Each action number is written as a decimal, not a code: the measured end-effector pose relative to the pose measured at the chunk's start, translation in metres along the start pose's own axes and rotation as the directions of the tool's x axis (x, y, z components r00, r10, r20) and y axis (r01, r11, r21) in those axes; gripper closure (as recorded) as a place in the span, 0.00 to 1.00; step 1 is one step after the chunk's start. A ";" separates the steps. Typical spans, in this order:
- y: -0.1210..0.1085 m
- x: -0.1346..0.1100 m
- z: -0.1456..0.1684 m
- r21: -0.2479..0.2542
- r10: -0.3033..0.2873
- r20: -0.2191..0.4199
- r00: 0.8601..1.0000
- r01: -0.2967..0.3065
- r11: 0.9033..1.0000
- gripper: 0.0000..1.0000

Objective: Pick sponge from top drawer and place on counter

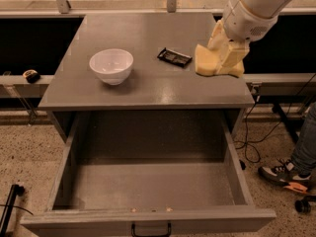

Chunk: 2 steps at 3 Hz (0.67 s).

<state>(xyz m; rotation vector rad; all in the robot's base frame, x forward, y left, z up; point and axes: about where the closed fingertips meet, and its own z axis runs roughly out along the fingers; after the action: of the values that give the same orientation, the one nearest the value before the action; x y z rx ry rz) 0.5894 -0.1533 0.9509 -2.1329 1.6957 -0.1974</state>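
My gripper (220,60) hangs over the right side of the grey counter (148,90), coming down from a white arm at the top right. It is shut on the pale yellow sponge (205,62), which sticks out to the left of the yellow finger pads, well above the countertop. The top drawer (148,186) is pulled wide open below the counter. Its speckled grey floor holds only a few crumbs near the front. Its black handle (150,229) shows at the bottom edge.
A white bowl (111,65) stands on the counter's left half. A small flat black packet (174,57) lies just left of the sponge. A person's shoe (281,177) and cables are on the floor at the right.
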 end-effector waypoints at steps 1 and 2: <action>-0.021 0.005 0.031 0.000 0.076 0.035 0.996 -0.076 0.997 1.00; -0.030 0.005 0.070 -0.031 0.129 0.064 0.990 -0.127 0.991 0.82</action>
<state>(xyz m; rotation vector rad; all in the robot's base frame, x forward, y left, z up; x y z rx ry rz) 0.6430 -0.1366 0.8985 -2.0173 1.7984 -0.0669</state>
